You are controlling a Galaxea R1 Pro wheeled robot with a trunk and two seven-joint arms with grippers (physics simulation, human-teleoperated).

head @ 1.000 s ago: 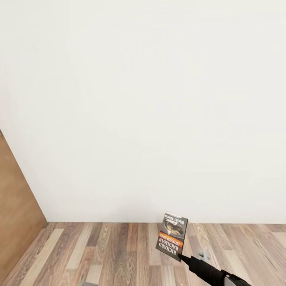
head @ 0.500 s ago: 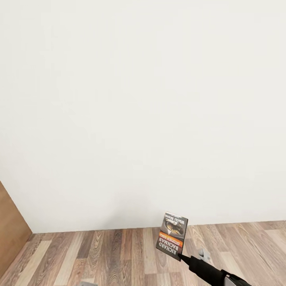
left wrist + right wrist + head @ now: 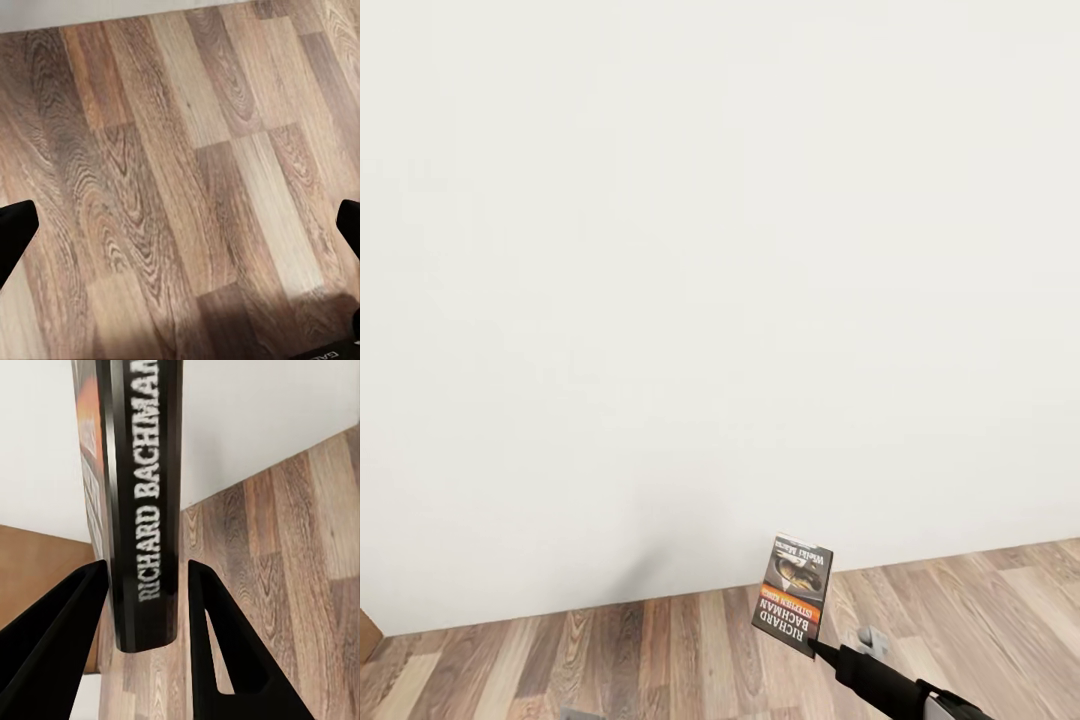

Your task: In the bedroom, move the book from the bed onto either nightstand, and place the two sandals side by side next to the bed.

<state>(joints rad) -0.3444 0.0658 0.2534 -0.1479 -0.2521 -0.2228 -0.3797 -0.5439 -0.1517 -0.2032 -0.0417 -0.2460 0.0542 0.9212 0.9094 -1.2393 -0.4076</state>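
The right gripper [image 3: 146,607] was clamped on the book [image 3: 792,592], one finger on each side of its spine. It held the book up in the air, standing tall, in front of a plain white wall [image 3: 720,280]. The left gripper [image 3: 180,232] was spread wide with nothing in it, above the wood floor [image 3: 180,172].

The book was off the bed, so that part looked done. It was not on a nightstand yet. The sandals were left to do too.

The room had brown plank flooring that met the white wall.
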